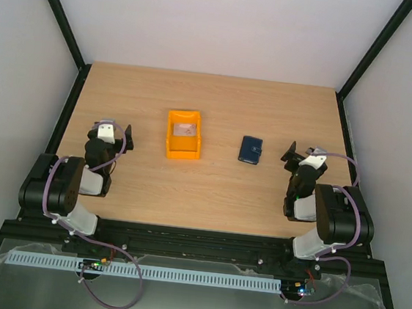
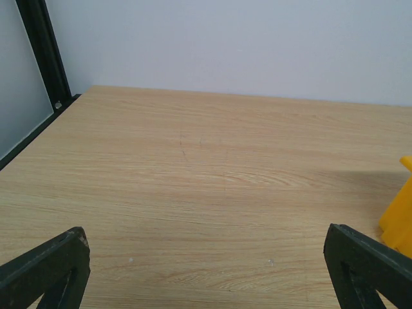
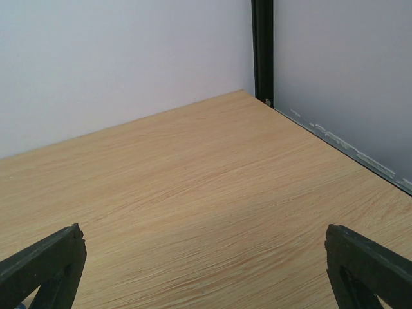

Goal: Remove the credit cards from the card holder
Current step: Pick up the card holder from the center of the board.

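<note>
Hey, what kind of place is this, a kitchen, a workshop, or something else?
Probably a robot lab test cell: a wooden table boxed in by white walls and black frame posts, a left arm and right arm bolted at its near edge, just an orange bin and a card holder on it.

matt wood-grain table [image 1: 209,192], glossy orange plastic bin [image 1: 182,149], possibly leather card holder [image 1: 251,150]

From above and behind, we looked down on the whole bench [image 1: 209,192], far enough off to take in the left arm [image 1: 66,184] and the right arm [image 1: 336,212]. Our left wrist camera sat low and close over the wood, facing the back wall [image 2: 257,45] between its own jaws, and shared the orange bin [image 2: 400,219] with the overhead view. Our right wrist camera faced the far right corner post [image 3: 262,51]
</note>
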Tool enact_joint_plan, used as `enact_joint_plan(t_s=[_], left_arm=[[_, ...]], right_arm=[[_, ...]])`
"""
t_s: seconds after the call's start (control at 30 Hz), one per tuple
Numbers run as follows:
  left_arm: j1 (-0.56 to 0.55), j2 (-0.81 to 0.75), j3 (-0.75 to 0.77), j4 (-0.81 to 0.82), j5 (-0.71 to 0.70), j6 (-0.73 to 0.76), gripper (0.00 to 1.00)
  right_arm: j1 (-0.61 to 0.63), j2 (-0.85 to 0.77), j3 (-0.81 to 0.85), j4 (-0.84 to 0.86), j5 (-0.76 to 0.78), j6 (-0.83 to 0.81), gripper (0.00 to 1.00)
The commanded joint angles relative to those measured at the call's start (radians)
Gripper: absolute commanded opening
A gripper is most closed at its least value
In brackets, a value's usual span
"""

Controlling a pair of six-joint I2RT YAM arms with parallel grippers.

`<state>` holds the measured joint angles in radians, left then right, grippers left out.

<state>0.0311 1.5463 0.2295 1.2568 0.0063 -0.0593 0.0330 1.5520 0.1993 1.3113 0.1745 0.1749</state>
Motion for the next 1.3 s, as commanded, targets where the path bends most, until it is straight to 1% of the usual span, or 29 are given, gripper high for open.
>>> enact_joint_plan(t_s=[0.0, 0.23, 0.27, 0.3, 0.33, 0.37, 0.4, 0.43, 0.5, 0.57, 0.63, 0.73, 0.77, 0.83, 0.97, 1.07, 1.17, 1.27], left_arm=[[-0.005, -0.008, 0.019, 0.019, -0.003, 0.007, 0.99], [-0.003, -0.011, 0.016, 0.024, -0.001, 0.004, 1.00], [0.002, -0.022, 0.033, -0.013, 0.000, -0.004, 0.99], [0.008, -0.041, 0.055, -0.075, -0.011, -0.017, 0.99], [0.015, -0.059, 0.083, -0.129, -0.008, -0.026, 1.00], [0.039, -0.084, 0.135, -0.241, 0.031, -0.031, 0.99], [0.063, -0.107, 0.202, -0.388, 0.086, -0.027, 0.99], [0.086, -0.122, 0.298, -0.539, 0.146, -0.017, 0.99], [0.127, -0.113, 0.506, -0.869, 0.244, 0.002, 1.00], [0.162, -0.082, 0.681, -1.103, 0.368, 0.032, 0.99], [0.183, -0.068, 0.791, -1.258, 0.444, 0.054, 0.99], [0.187, -0.075, 0.911, -1.450, 0.505, 0.096, 0.99], [0.187, -0.083, 0.941, -1.501, 0.526, 0.107, 0.99], [0.185, -0.104, 0.981, -1.574, 0.576, 0.113, 0.99], [0.142, -0.138, 1.001, -1.663, 0.636, 0.129, 0.99], [0.089, -0.136, 1.013, -1.730, 0.646, 0.145, 0.99], [0.060, -0.130, 1.006, -1.739, 0.662, 0.125, 0.99], [0.043, -0.128, 0.991, -1.726, 0.647, 0.114, 0.99]], right_arm=[[-0.001, -0.019, 0.012, -0.003, 0.006, -0.011, 0.99], [-0.002, -0.021, 0.022, -0.022, -0.014, -0.018, 0.99], [-0.002, -0.032, 0.032, -0.029, -0.015, -0.019, 0.99], [-0.001, -0.066, 0.053, -0.080, -0.016, -0.019, 0.99], [-0.001, -0.117, 0.096, -0.230, -0.019, -0.021, 0.99], [-0.002, -0.186, 0.151, -0.371, -0.016, -0.008, 0.99], [-0.002, -0.227, 0.213, -0.506, -0.015, 0.024, 0.99], [-0.002, -0.255, 0.281, -0.630, -0.043, 0.049, 0.99], [-0.001, -0.278, 0.406, -0.854, -0.157, 0.088, 0.99], [-0.001, -0.270, 0.494, -1.011, -0.287, 0.131, 0.98], [-0.001, -0.252, 0.532, -1.081, -0.401, 0.187, 0.88], [-0.002, -0.192, 0.566, -1.138, -0.546, 0.290, 0.69], [-0.002, -0.163, 0.588, -1.169, -0.573, 0.310, 0.64], [-0.001, -0.106, 0.628, -1.222, -0.615, 0.334, 0.60], [-0.001, 0.007, 0.684, -1.266, -0.641, 0.351, 0.59], [0.000, 0.118, 0.772, -1.326, -0.693, 0.335, 0.59], [0.000, 0.221, 0.839, -1.389, -0.723, 0.317, 0.58], [0.005, 0.267, 0.841, -1.383, -0.763, 0.307, 0.55]])
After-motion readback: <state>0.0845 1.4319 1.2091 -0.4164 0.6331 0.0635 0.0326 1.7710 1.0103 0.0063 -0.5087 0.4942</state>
